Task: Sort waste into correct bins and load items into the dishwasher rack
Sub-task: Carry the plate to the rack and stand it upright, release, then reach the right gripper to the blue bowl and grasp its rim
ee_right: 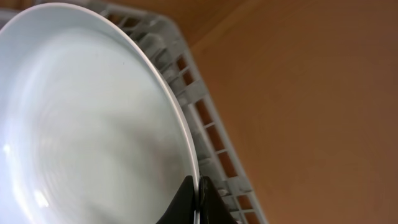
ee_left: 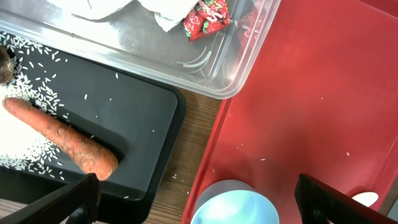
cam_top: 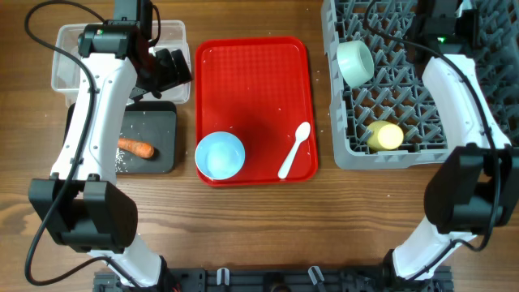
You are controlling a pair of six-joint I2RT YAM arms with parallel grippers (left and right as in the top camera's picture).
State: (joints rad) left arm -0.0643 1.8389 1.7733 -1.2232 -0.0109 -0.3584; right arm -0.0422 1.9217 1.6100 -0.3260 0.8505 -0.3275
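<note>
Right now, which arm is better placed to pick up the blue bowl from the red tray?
Left. Its jaws stand open near the blue bowl at the red tray's near corner. The right gripper is shut on the plate over the rack.

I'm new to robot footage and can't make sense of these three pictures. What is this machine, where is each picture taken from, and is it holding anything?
Two white robot arms stand at a wooden table. One picture looks down from above; the others come from cameras on the wrists. The left gripper hangs open and empty beside a red tray holding a blue bowl and a white spoon. Beside it, a black tray holds a carrot and rice, and a clear tub holds a wrapper. The right gripper is shut on a pale plate at the grey rack.
</note>
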